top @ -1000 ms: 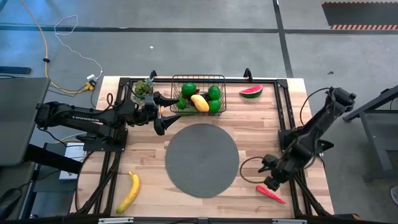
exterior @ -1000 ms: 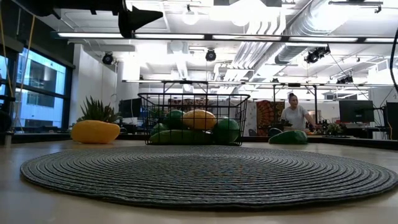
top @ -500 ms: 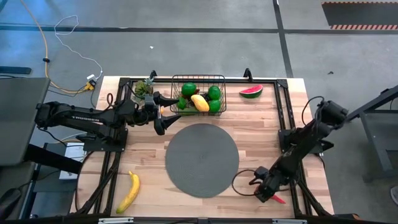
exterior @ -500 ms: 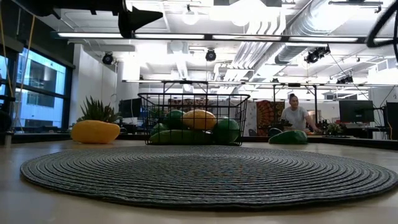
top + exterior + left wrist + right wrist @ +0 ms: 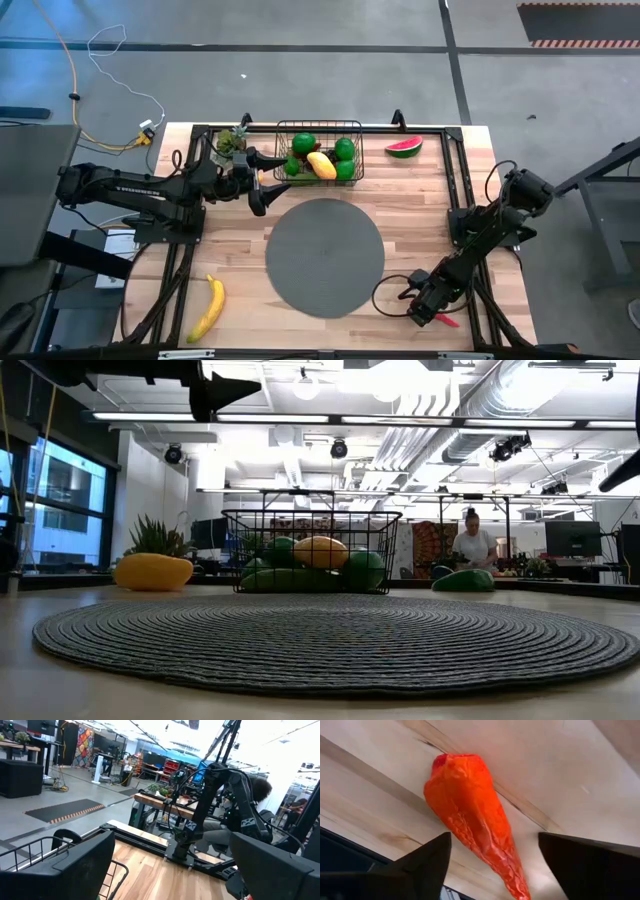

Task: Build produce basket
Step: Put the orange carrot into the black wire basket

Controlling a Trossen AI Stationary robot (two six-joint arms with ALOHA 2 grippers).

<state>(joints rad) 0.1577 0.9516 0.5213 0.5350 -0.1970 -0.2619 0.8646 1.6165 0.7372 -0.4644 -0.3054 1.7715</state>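
The black wire basket [image 5: 318, 150] stands at the table's far edge and holds green limes [image 5: 303, 144] and a yellow piece [image 5: 321, 165]. A red chilli [image 5: 470, 815] lies on the wood near the table's near right corner, partly showing in the high view [image 5: 447, 321]. My right gripper [image 5: 424, 307] is low over it and open, one finger on each side [image 5: 505, 865], without touching. My left gripper [image 5: 268, 183] is open and empty beside the basket's left end. A watermelon slice [image 5: 404, 147] lies right of the basket, and a banana [image 5: 208, 307] lies at the near left.
A round grey woven mat [image 5: 324, 256] covers the table's middle. A small green plant [image 5: 232, 142] stands left of the basket. Black frame rails run along the table's left and right sides [image 5: 462, 190]. A person shows in the room beyond [image 5: 473, 546].
My right gripper has gone toward the table's near edge and a little left, coming down over the red chilli, which now shows only partly from above. The chilli has stayed where it was.
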